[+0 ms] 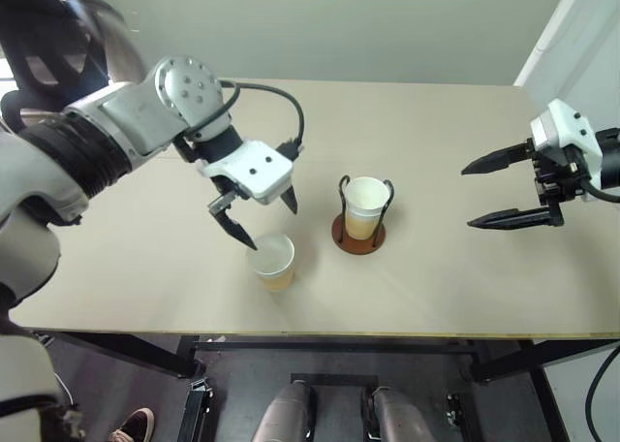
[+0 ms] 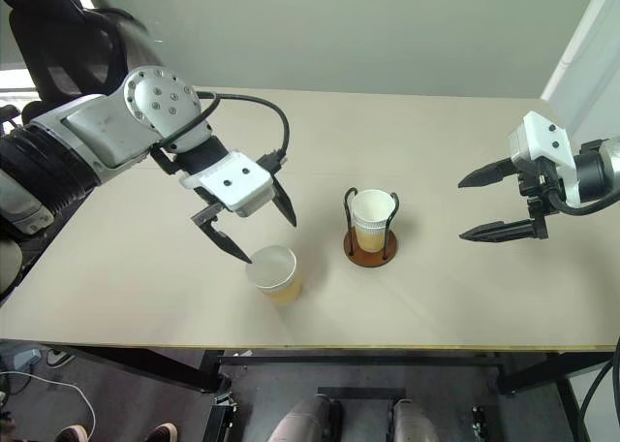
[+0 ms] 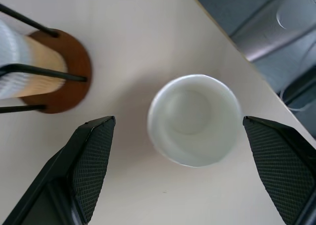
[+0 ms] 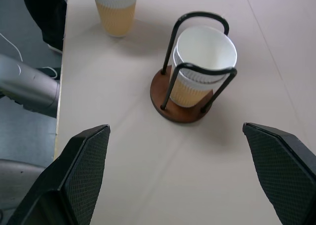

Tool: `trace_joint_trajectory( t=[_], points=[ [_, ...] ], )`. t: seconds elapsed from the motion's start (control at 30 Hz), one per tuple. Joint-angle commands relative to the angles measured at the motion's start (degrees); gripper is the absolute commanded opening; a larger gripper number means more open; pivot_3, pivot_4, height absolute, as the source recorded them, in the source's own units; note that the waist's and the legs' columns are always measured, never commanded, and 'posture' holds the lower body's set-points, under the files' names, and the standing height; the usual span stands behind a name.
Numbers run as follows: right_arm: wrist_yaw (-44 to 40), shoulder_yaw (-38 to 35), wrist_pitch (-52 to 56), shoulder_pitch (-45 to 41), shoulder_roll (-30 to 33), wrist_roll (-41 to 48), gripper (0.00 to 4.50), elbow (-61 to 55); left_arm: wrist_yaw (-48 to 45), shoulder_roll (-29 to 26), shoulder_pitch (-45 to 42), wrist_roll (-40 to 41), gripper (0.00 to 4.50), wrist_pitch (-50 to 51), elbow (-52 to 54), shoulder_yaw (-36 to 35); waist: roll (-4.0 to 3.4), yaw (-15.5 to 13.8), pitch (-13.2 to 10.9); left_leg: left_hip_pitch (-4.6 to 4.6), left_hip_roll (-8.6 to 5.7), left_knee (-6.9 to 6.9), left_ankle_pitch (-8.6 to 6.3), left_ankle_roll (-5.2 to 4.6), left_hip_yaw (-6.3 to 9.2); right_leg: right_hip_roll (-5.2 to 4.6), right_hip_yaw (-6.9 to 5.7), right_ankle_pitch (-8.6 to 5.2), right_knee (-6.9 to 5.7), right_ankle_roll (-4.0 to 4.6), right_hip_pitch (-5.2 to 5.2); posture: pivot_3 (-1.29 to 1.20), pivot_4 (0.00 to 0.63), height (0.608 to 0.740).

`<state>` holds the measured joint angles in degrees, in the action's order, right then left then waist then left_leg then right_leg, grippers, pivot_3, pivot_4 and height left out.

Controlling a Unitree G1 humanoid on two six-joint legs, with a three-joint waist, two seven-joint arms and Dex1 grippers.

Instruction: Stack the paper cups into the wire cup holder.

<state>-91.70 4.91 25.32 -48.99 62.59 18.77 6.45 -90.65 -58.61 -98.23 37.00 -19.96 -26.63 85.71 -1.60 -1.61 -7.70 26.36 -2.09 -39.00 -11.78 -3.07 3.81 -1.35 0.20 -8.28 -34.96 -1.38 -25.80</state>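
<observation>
A loose paper cup point(image 1: 274, 261) stands upright near the table's front edge, white inside with a tan wall. My left gripper point(image 1: 271, 227) hangs just above it, pointing down and open, one finger point(image 3: 94, 161) on each side of the cup point(image 3: 193, 119) without touching it. To its right stands the wire cup holder point(image 1: 358, 236), a reddish-brown disc with black loops. Two nested cups point(image 4: 205, 62) sit inside it. My right gripper point(image 1: 469, 198) hovers open well to the right of the holder point(image 4: 173, 109), pointing toward it, nothing between its fingers.
The beige table point(image 1: 455, 287) ends at its front edge point(image 1: 320, 333) close in front of the loose cup. A person's shoe point(image 1: 136, 425) shows on the floor at lower left. A white panel point(image 1: 572, 35) stands at the far right.
</observation>
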Motion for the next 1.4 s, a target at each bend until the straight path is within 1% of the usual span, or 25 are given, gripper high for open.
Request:
trace_joint_trajectory(
  t=[0.03, 0.13, 0.37, 0.53, 0.63, 0.73, 0.9, 1.0, 1.13, 1.4],
  points=[
    [-0.77, -0.56, -0.74, -1.72, 0.54, -0.24, 4.46, 0.01, -1.85, -1.25, -0.87, -0.58, 4.45, -1.34, 1.85, 0.86, -0.01, 0.09, -0.01, 0.00, 0.00, 0.00, 0.01, 0.01, 0.00, 0.00, 0.00, 0.01, -0.01, 0.01, 0.00, 0.00, 0.150, 0.740],
    [-0.79, -0.22, -0.79, -1.86, 0.68, -0.36, 4.46, 0.37, -1.85, -1.64, -0.70, -1.97, 4.45, -2.35, 2.00, 1.95, -0.01, 0.16, -0.01, 0.00, 0.00, 0.02, 0.02, 0.03, 0.04, 0.00, -0.01, 0.01, 0.00, 0.02, 0.00, 0.00, 0.150, 0.740],
    [-0.80, 0.49, -0.59, -2.39, 1.03, -0.42, 4.46, 0.93, -1.85, -4.92, -1.95, -1.65, 4.45, -2.38, 6.49, 5.87, -0.02, 0.36, -0.01, 0.01, 0.00, 0.05, -0.01, 0.10, 0.08, 0.02, -0.04, -0.04, 0.03, 0.07, -0.03, 0.00, 0.150, 0.740],
    [-0.80, 0.61, -0.72, -2.84, 0.55, -0.91, 4.46, 1.44, -1.85, -5.94, -2.22, -1.94, 4.45, -2.83, 7.81, 7.45, -0.02, 0.30, -0.01, 0.03, 0.00, 0.07, -0.10, 0.24, 0.18, 0.03, -0.09, -0.10, 0.03, 0.10, -0.02, 0.00, 0.150, 0.740],
    [-0.69, 0.37, -0.65, -2.78, 0.08, -1.05, 4.46, 1.32, -1.85, -5.54, -0.78, -3.27, 4.45, -3.87, 7.29, 6.98, -0.02, 0.30, -0.01, 0.03, 0.00, 0.07, -0.16, 0.33, 0.20, 0.04, -0.09, -0.10, 0.02, 0.12, -0.02, 0.00, 0.150, 0.740],
    [-0.54, 0.28, -0.56, -2.74, -0.25, -1.04, 4.46, 1.10, -1.85, -4.04, 1.23, -6.43, 4.45, -6.27, 4.33, 5.33, -0.02, 0.30, -0.01, 0.01, -0.01, 0.08, -0.18, 0.38, 0.20, 0.04, -0.09, -0.11, 0.00, 0.12, -0.02, 0.00, 0.150, 0.740],
    [-0.34, 0.05, -0.25, -2.37, -0.51, -0.82, 4.46, 0.44, -1.85, -1.40, 4.61, -9.74, 4.45, -8.85, 1.34, 1.03, -0.02, 0.34, -0.01, 0.01, 0.00, 0.06, -0.15, 0.40, 0.22, 0.03, -0.10, -0.08, -0.02, 0.15, -0.02, 0.00, 0.150, 0.740],
    [-0.10, -0.54, 0.29, -1.97, -0.88, 0.00, 4.46, -0.22, -1.85, -0.22, 5.61, -9.68, 4.45, -8.02, 1.61, -0.97, -0.02, 0.28, -0.01, 0.02, -0.01, 0.07, -0.15, 0.40, 0.23, 0.03, -0.10, -0.08, -0.01, 0.14, -0.01, 0.00, 0.150, 0.740],
    [-0.37, -2.13, 0.85, -1.08, -1.35, 2.25, 4.46, -1.80, -1.85, 0.02, 6.10, -10.04, 4.45, -7.14, 2.23, -1.94, -0.02, 0.34, -0.01, 0.02, -0.01, 0.08, -0.16, 0.40, 0.22, 0.03, -0.11, -0.08, 0.00, 0.14, -0.02, 0.00, 0.150, 0.740],
    [-0.80, -5.09, 0.17, 2.57, -1.20, 8.49, 4.46, -5.41, -1.85, -0.06, 5.46, -9.89, 4.45, -6.59, 3.34, -1.22, -0.02, 0.27, -0.01, 0.02, -0.01, 0.12, -0.18, 0.41, 0.23, 0.04, -0.11, -0.11, 0.03, 0.15, -0.02, 0.00, 0.150, 0.740]
  ],
)
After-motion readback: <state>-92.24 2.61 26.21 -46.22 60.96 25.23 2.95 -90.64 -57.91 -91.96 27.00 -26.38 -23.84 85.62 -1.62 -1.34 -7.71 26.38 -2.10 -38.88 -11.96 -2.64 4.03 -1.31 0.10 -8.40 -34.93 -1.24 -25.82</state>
